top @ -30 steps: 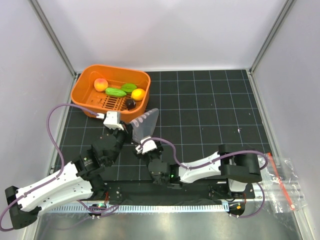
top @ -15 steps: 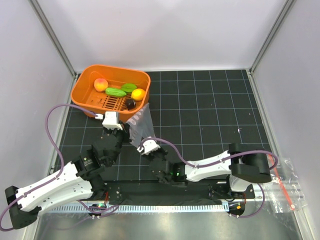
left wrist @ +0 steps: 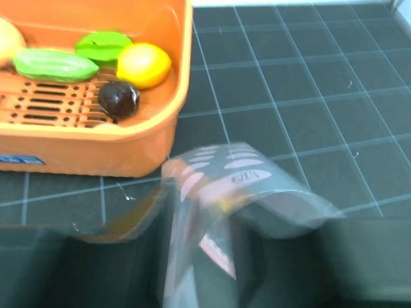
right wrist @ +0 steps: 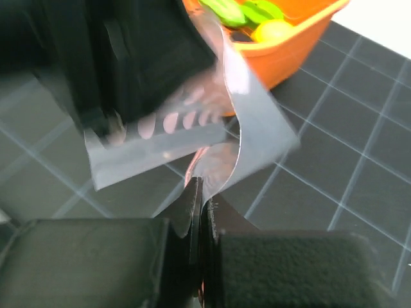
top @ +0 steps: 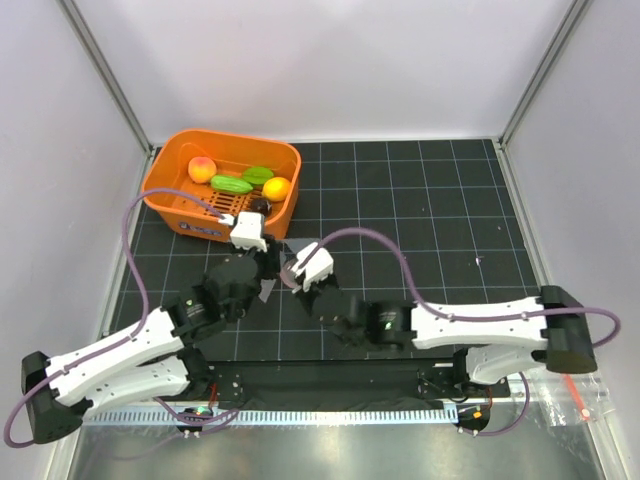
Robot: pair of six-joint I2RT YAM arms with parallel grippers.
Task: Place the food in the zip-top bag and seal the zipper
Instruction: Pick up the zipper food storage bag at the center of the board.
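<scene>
Overhead view, left of centre: both grippers brought together just below the orange basket (top: 168,205), with the zip-top bag (top: 276,262) between them, raised off the black gridded table (top: 430,230).

Right gripper (right wrist: 198,191): clenched, fingers pressed flat together, grasping a lower edge of the bag sheet. Seen from the right wrist, the clear film rising from that pinch and curling toward the upper right of the frame, with pale printed spots along a band at centre left.

Left gripper (left wrist: 218,256): jaws standing apart, dark and blurred along the bottom of the left wrist frame. Bag film hanging in the gap between them. Contact with either pad not determinable through the blur. No firm hold evident.

Zipper (left wrist: 214,250): short pink stretch visible low in the left wrist frame, inside the folded film. Sealed or unsealed: cannot tell.

Food: all in the basket, upper left of the overhead frame, none in the bag.
- peach-orange ball (top: 202,169) at the far left
- long green piece (top: 231,185) beside it
- rounder green piece (top: 258,175) just behind
- yellow-orange fruit (top: 276,188) at the right wall
- dark purple piece (top: 260,206) nearest the grippers, on the slotted floor

Lower right corner of the overhead frame: second clear bag (top: 578,378) with a red strip, lying flat, partly behind the right arm.
</scene>
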